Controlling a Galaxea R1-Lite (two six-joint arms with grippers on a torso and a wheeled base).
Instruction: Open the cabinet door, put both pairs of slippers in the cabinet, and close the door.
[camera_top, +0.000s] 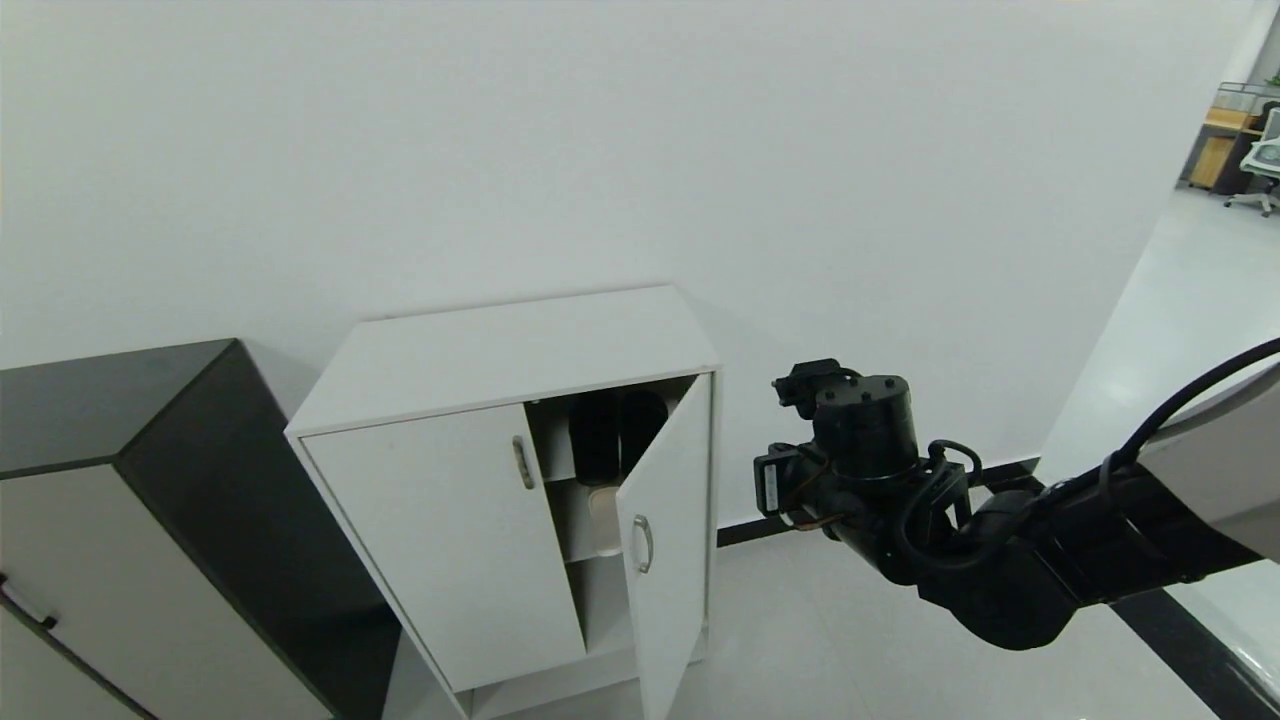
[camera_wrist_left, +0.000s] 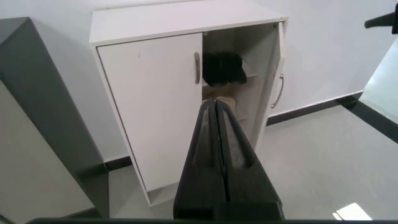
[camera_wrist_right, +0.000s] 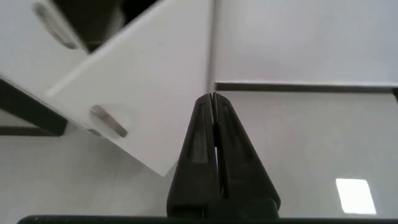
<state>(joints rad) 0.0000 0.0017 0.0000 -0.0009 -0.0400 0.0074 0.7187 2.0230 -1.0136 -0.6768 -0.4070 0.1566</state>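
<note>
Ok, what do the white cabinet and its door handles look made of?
Cabinet: probably laminated board with a matte white finish. The panels are flat and square-edged, and no grain shows.
Handles: likely metal with a satin silver finish. They are thin curved bars with a dull grey sheen, though coated plastic cannot be ruled out.

the open door (camera_top: 668, 560) partly hides pale slippers (camera_top: 603, 515).

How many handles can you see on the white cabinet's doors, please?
2. The left handle sits on the closed left door; the right handle sits on the half-open right door. No others look hidden.
</note>
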